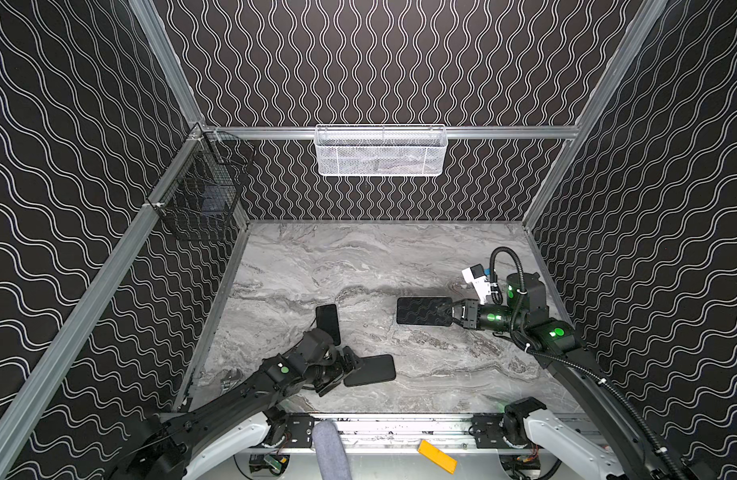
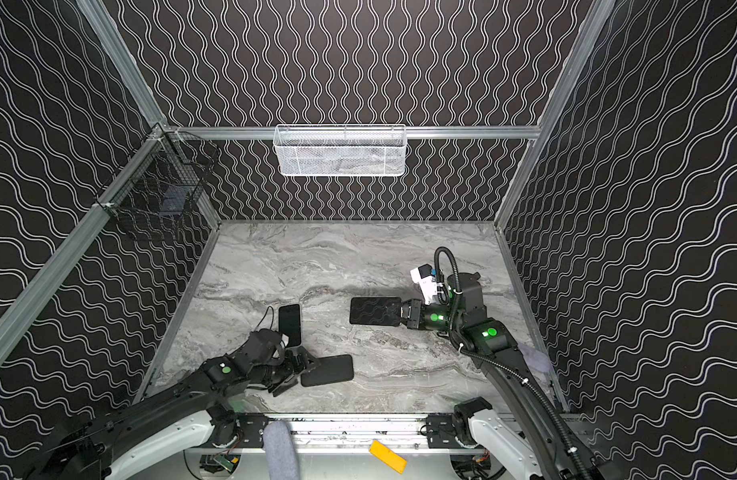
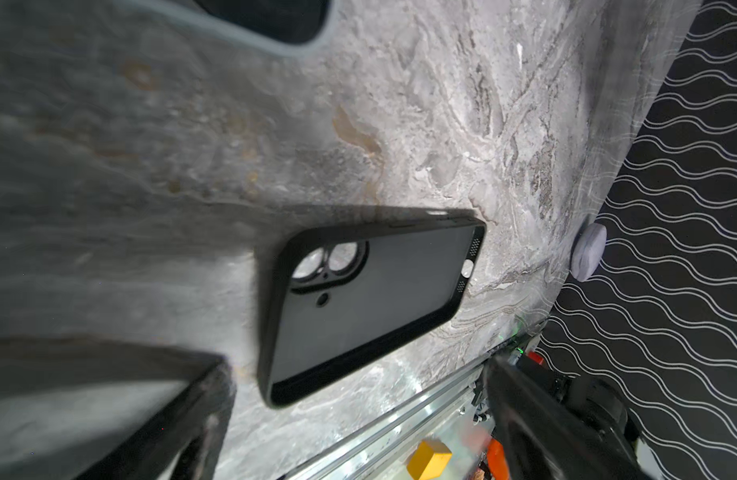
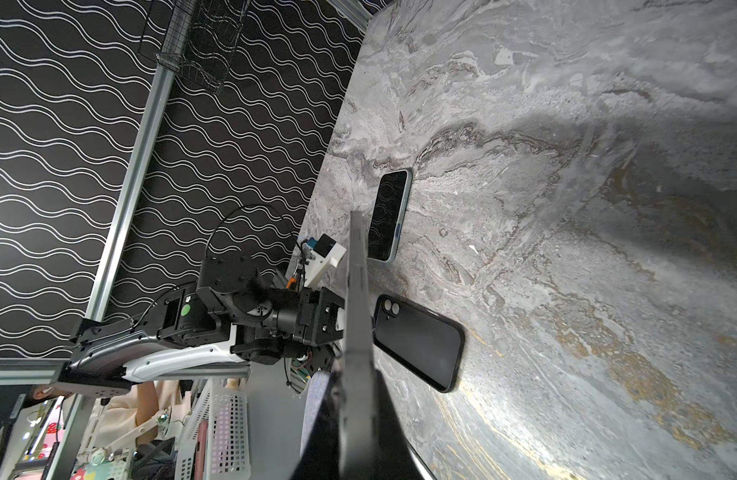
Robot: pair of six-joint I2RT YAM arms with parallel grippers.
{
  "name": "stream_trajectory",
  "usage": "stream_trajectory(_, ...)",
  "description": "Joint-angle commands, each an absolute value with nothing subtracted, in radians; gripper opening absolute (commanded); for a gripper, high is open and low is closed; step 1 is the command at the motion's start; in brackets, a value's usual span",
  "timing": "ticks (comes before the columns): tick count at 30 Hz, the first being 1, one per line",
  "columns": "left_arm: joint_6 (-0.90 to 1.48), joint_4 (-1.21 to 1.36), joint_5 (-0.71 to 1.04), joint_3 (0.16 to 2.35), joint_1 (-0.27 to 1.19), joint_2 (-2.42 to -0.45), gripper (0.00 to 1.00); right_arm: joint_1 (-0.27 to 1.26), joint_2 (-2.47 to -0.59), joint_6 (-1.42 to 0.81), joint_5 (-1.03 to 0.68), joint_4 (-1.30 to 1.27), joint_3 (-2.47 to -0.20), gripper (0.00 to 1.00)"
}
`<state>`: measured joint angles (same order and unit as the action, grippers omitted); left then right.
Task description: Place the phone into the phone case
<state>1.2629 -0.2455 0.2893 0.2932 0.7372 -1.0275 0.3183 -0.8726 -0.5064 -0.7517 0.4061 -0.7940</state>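
A black phone case (image 1: 370, 370) (image 2: 327, 370) lies open side up on the marble table (image 1: 358, 266), camera cut-outs showing in the left wrist view (image 3: 371, 307). My left gripper (image 1: 346, 372) (image 2: 302, 372) (image 3: 358, 415) stands open at the case's near end, its fingers (image 3: 184, 415) on either side and apart from it. My right gripper (image 1: 450, 312) (image 2: 402, 312) (image 4: 358, 415) is shut on a dark phone (image 1: 423, 311) (image 2: 375, 311), held flat above the table and seen edge-on (image 4: 358, 311). Another phone (image 1: 327, 322) (image 4: 389, 216) with a blue edge lies screen up beyond the left arm.
A white mesh basket (image 1: 381, 151) hangs on the back wall and a black wire basket (image 1: 200, 187) on the left wall. A metal rail (image 1: 400, 424) runs along the front edge, with a yellow block (image 1: 436, 456) and a grey foam cylinder (image 1: 331, 449) below it. A lavender puck (image 3: 589, 251) sits by the right wall.
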Motion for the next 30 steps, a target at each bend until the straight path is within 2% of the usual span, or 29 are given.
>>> stream_trajectory(1,1.305,-0.177,0.244,0.288,0.763,-1.044,0.99,0.313,-0.851,-0.49,-0.726,0.444,-0.805,0.02)
stream_trajectory(18,1.276,0.031,0.233,0.383,0.786,-1.272,0.99,0.283,-0.808,-0.5,-0.669,0.581,-0.755,0.02)
stream_trajectory(25,1.287,0.113,0.242,0.412,0.794,-1.347,0.99,0.281,-0.805,-0.532,-0.703,0.532,-0.66,0.02)
stream_trajectory(30,1.245,0.066,0.22,0.453,0.793,-1.317,0.99,0.281,-0.828,-0.54,-0.756,0.476,-0.609,0.02)
